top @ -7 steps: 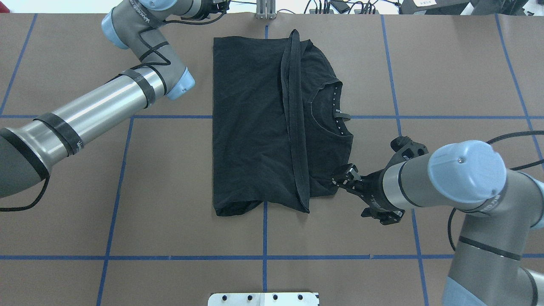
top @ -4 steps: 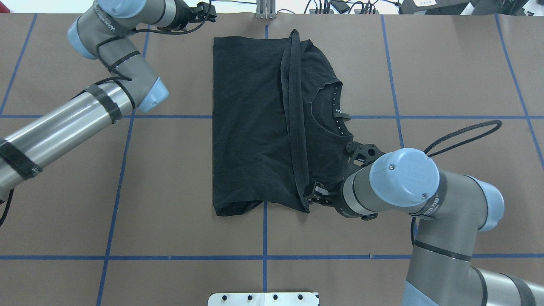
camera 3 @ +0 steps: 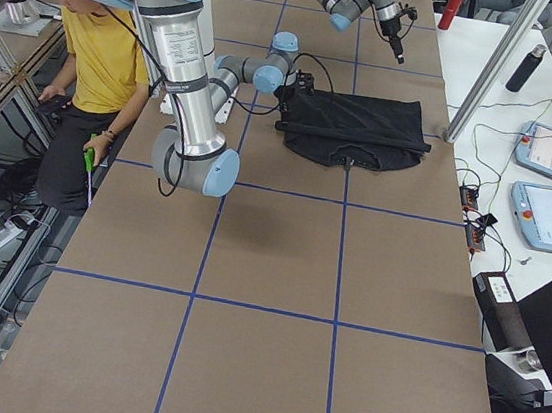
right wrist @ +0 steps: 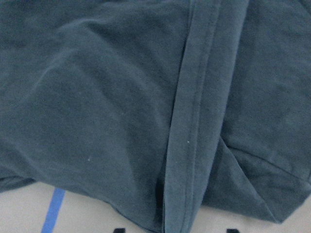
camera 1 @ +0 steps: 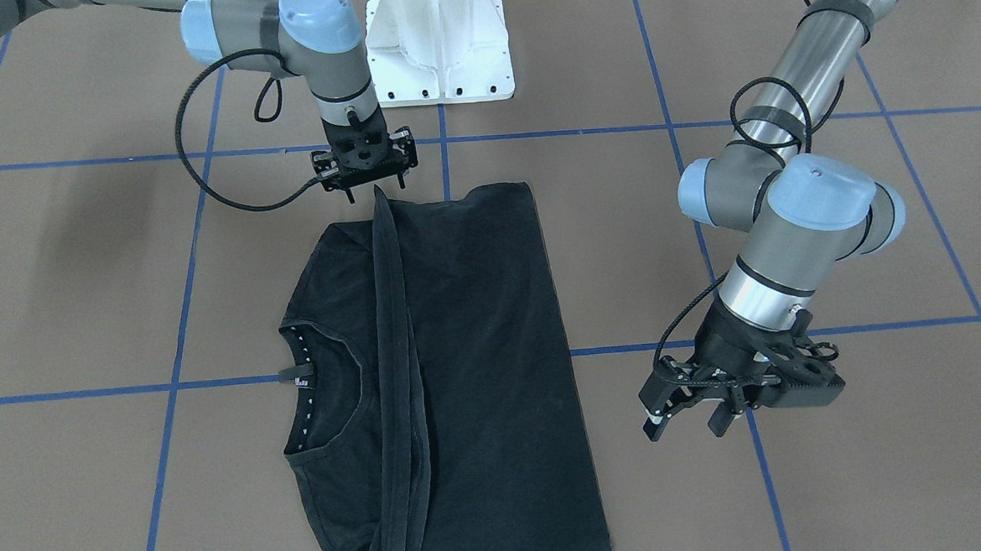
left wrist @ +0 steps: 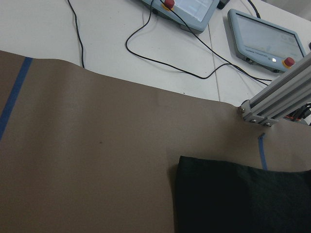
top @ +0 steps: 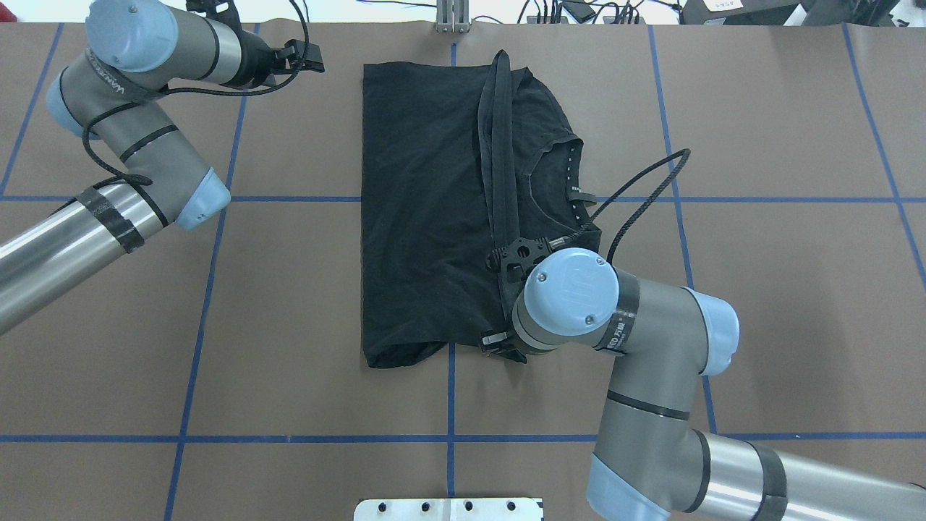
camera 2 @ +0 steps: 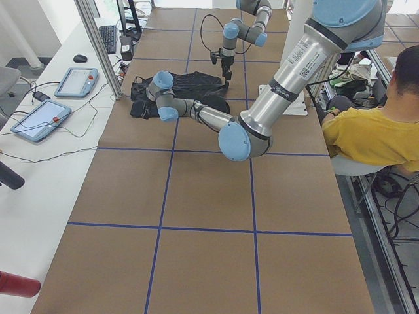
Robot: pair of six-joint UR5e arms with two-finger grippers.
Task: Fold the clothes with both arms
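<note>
The clothes are one black T-shirt (top: 427, 217) lying folded on the brown table, its hem strip (top: 499, 181) laid across it and the dotted collar (camera 1: 303, 378) showing. My right gripper (camera 1: 377, 189) hangs open over the robot-side end of that strip; in the wrist view the strip (right wrist: 194, 121) runs between its spread tips. In the overhead view my right wrist (top: 568, 297) hides most of this gripper. My left gripper (camera 1: 685, 429) is open and holds nothing, off the shirt beside its far left corner (left wrist: 233, 199), also seen as the left gripper (top: 307, 58) from overhead.
The white base plate (camera 1: 437, 51) sits at the robot's edge. An aluminium post (top: 452, 18) stands at the far edge behind the shirt. Touch pendants (left wrist: 265, 39) and cables lie on the white bench beyond. A seated person in yellow (camera 2: 373, 137) is beside the table.
My right arm swung left from the shirt's near right sleeve to the near end of the hem strip. My left arm drew back leftward, away from the far left corner.
</note>
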